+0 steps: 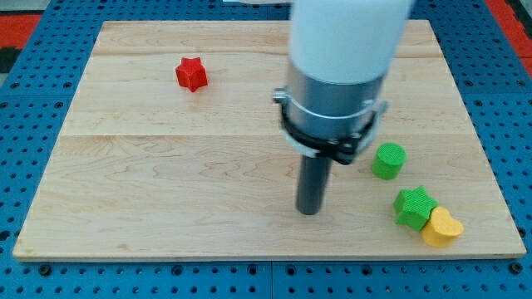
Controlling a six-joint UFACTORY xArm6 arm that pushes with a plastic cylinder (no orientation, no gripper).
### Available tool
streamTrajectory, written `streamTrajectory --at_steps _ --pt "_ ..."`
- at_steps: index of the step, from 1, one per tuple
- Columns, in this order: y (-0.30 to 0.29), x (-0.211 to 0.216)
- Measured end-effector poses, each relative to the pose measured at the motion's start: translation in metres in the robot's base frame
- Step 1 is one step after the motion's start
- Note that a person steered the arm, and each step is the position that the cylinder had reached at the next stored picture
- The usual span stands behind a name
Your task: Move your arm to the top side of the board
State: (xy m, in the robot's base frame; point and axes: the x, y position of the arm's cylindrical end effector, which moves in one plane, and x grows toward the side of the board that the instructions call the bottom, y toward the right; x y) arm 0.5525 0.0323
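My tip [309,211] rests on the wooden board [166,166] in its lower middle, below the large white and grey arm body [337,75]. A red star block [191,74] lies far off at the upper left. A green cylinder block [388,160] stands to the right of the tip. A green star block [414,207] sits lower right, touching a yellow rounded block [441,227] at the board's lower right corner.
The board lies on a blue perforated base [33,274] that shows on all sides. The arm body hides part of the board's upper middle.
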Motion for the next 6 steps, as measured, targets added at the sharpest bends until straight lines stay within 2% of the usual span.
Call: streamTrajectory --at_steps 1,4,5,6 --pt "-0.051 -0.034" --pt "-0.229 -0.17" --pt "-0.266 -0.214" --pt "-0.248 -0.265"
